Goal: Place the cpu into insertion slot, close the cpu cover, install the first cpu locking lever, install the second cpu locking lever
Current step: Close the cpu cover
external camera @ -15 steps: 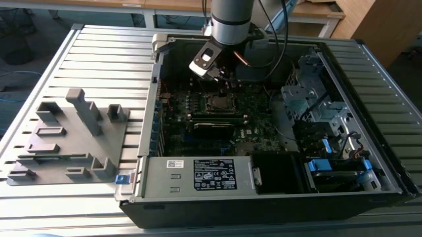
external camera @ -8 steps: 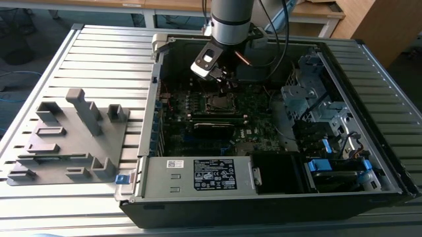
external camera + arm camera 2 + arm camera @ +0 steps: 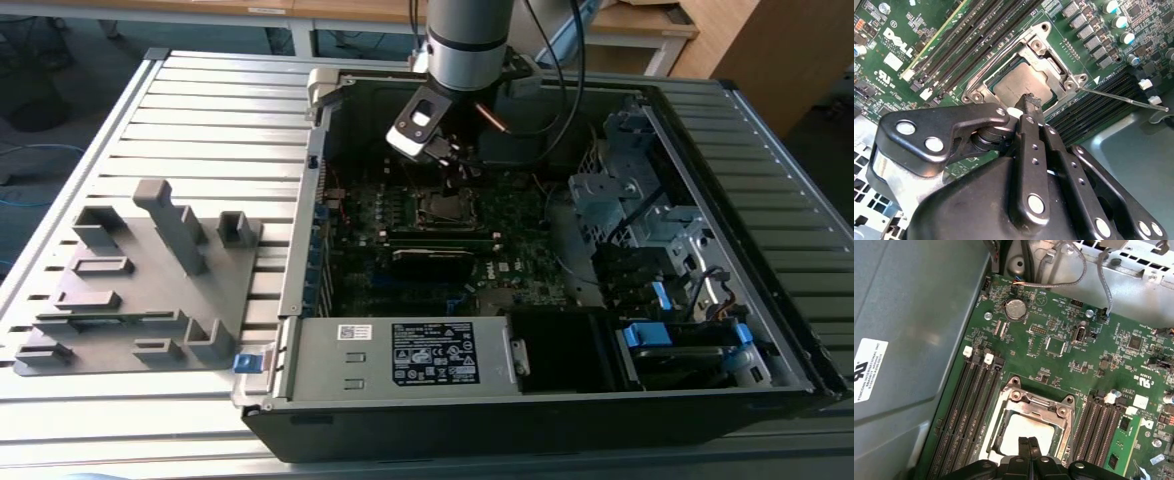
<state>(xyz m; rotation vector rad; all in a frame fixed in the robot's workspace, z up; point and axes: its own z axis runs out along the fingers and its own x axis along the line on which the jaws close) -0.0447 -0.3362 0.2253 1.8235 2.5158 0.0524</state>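
The cpu [image 3: 1016, 85] lies flat in the insertion slot [image 3: 441, 208] on the green board, its silver-grey top showing through the cut-out of the cpu cover [image 3: 1051, 57], which lies down over it. In the first wrist view the cpu [image 3: 1026, 430] sits inside the cover frame [image 3: 1029, 407]. My gripper [image 3: 1030, 101] hangs just above the cpu's edge with its fingers pressed together and nothing between them; it is also in the first wrist view [image 3: 1028, 442] and the exterior view [image 3: 457, 160]. A thin wire locking lever [image 3: 1124, 98] sticks out sideways from one socket corner.
Long black memory slots [image 3: 971, 405] flank the socket on both sides. The case walls [image 3: 320, 200], a drive cage [image 3: 627, 200] and the power supply [image 3: 427, 355] ring the board. Cables [image 3: 1089, 265] hang near the board edge. A grey fixture tray [image 3: 134, 280] lies at the exterior view's left.
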